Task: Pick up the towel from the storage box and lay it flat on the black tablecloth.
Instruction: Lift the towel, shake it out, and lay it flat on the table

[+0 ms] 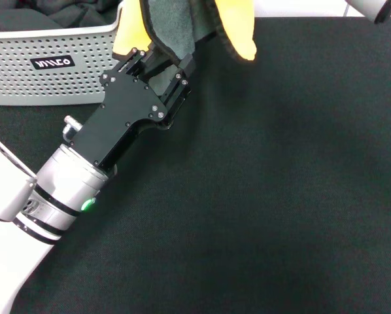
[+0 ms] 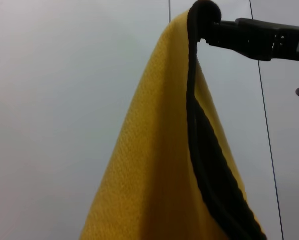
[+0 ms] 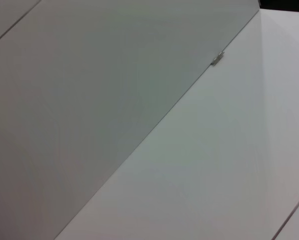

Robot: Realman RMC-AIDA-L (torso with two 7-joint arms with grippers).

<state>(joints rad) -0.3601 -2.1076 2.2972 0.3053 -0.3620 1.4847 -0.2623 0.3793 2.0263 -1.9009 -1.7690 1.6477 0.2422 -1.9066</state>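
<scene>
My left gripper (image 1: 161, 60) is part open at the towel (image 1: 235, 23), which hangs in the air, over the black tablecloth (image 1: 280, 183) just beside the storage box (image 1: 25, 85). The towel hangs folded, with its yellow side out, its grey-green side (image 1: 172, 26) inside, and black edging. In the left wrist view the yellow towel (image 2: 149, 165) drapes down from my right gripper's black fingertip (image 2: 209, 22). The storage box is light grey with round holes and a black label (image 1: 52, 63). It stands at the far left of the tablecloth.
A dark black cloth (image 1: 45, 14) lies in the storage box. Part of my right arm (image 1: 373, 8) shows at the far right, holding up the towel. The right wrist view shows only pale wall panels (image 3: 139, 125). A white surface edge (image 1: 293, 8) runs behind the tablecloth.
</scene>
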